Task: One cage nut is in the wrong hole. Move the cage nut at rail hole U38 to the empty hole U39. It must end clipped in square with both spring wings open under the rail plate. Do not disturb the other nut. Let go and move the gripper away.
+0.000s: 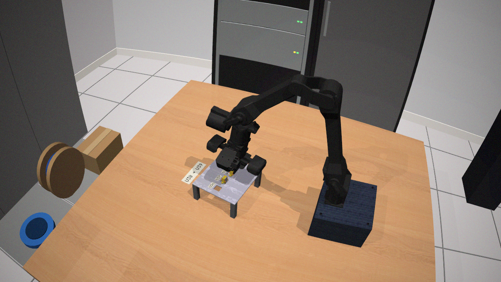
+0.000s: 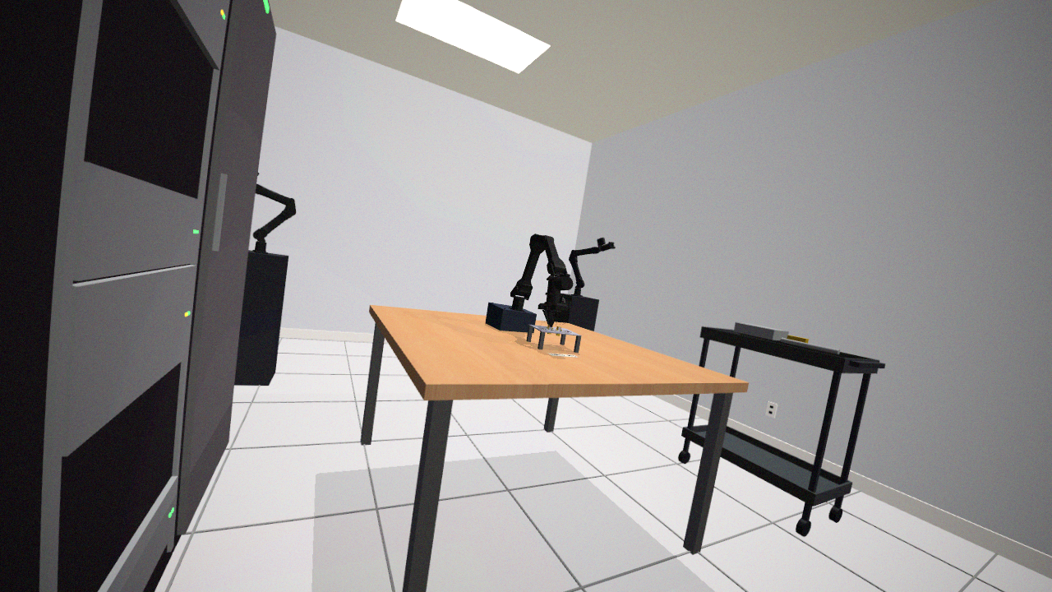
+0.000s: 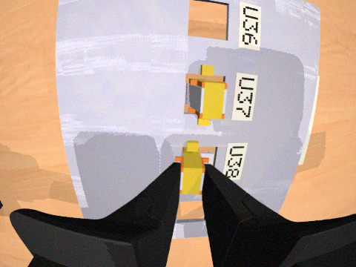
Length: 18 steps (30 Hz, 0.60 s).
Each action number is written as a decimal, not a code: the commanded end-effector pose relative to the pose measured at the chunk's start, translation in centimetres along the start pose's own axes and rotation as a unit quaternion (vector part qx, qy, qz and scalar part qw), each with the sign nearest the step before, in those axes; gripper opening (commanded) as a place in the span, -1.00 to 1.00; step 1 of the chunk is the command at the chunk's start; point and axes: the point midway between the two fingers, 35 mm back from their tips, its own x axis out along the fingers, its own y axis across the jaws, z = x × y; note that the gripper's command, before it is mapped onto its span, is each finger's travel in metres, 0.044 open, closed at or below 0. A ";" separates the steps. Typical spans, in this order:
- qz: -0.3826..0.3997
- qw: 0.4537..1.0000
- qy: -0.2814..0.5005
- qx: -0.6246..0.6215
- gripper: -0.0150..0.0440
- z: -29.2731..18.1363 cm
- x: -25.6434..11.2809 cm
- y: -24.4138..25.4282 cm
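Your black parallel-jaw gripper (image 1: 231, 171) (image 2: 550, 324) (image 3: 191, 170) is nearly closed, its two fingers grasping the yellow cage nut with orange edges (image 1: 231, 173) (image 3: 192, 181) between them. You have that nut over the grey rail plate (image 1: 236, 195) (image 2: 542, 329) (image 3: 122, 93), by hole U38, beside the yellow nut at U37 (image 1: 224, 179) (image 3: 213, 100).

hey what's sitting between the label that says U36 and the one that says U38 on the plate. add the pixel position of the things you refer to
The U37 label (image 3: 245, 97), in line with both the U36 label (image 3: 250, 26) and the U38 label (image 3: 236, 162), as the wrist view shows.

On your worktop (image 1: 140, 210) (image 2: 574, 372), the rail plate (image 1: 231, 194) (image 2: 553, 330) (image 3: 122, 93) lies beneath the claw (image 1: 232, 171) (image 2: 550, 324) (image 3: 191, 168); the claw has a nut (image 3: 192, 178) between its fingers, with the other nut (image 1: 224, 179) (image 3: 213, 100) beside it in U37.
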 end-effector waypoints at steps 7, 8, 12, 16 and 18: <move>-0.009 1.000 0.002 0.002 -0.37 0.0 -0.1 0.1; -0.009 1.000 0.002 0.002 -0.37 0.0 -0.1 0.1; -0.011 1.000 0.002 0.002 -0.37 0.0 -0.1 0.1; -0.013 1.000 0.002 0.002 -0.37 0.0 -0.1 0.1; -0.015 1.000 0.002 0.002 -0.37 0.0 -0.1 0.1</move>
